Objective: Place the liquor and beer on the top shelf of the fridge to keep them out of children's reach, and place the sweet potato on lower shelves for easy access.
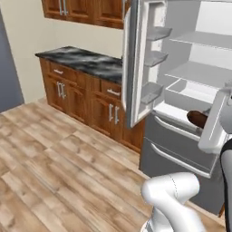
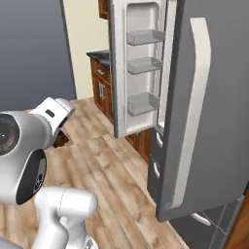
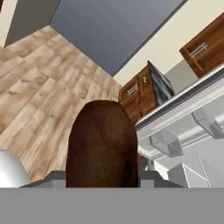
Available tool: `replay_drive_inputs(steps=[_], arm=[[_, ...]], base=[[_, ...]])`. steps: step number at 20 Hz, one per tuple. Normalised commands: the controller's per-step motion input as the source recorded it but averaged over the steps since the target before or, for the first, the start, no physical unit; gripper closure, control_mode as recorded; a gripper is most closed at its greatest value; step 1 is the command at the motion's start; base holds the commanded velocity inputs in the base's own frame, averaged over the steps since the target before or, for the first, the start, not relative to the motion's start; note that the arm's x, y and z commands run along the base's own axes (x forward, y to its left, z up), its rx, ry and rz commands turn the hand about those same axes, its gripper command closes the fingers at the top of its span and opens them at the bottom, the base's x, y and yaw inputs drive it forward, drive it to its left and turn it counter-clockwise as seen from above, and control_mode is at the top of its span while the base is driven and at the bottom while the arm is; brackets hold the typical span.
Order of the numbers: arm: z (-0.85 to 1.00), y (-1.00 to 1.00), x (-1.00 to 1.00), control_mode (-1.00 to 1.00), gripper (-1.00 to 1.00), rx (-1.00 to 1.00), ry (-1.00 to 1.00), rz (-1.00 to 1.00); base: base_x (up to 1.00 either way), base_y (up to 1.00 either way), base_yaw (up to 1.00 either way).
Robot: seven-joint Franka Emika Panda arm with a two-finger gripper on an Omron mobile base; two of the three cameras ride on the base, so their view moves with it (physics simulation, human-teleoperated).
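gripper [image 3: 103, 181]: grasping the sweet potato [image 3: 103, 144] | potato long axis runs along the fingers | fridge [image 1: 199, 81] lower shelves lie at frame right, some way off from your hand

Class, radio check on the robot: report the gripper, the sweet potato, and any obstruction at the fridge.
Gripper shut on sweet potato. Potato held in front of the fridge, not yet at its lower shelves. Door open; nothing seen blocking.

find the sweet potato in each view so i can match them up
Left base view: the sweet potato is at the right edge, in front of the open fridge's lower shelves.
Right base view: I can't make it out.
Hand view: it is bottom centre, close to the camera.
Shared landmark: the open fridge door with its bins.
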Motion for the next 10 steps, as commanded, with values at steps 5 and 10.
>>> replay_drive_inputs(steps=[5, 10], arm=[[0.00, 0.00, 0.00, 1.00, 1.00, 0.00, 0.00, 0.00], [0.00, 0.00, 0.00, 1.00, 1.00, 0.00, 0.00, 0.00]], base=[[0.34, 0.62, -0.60], [0.26, 0.77, -0.54]])
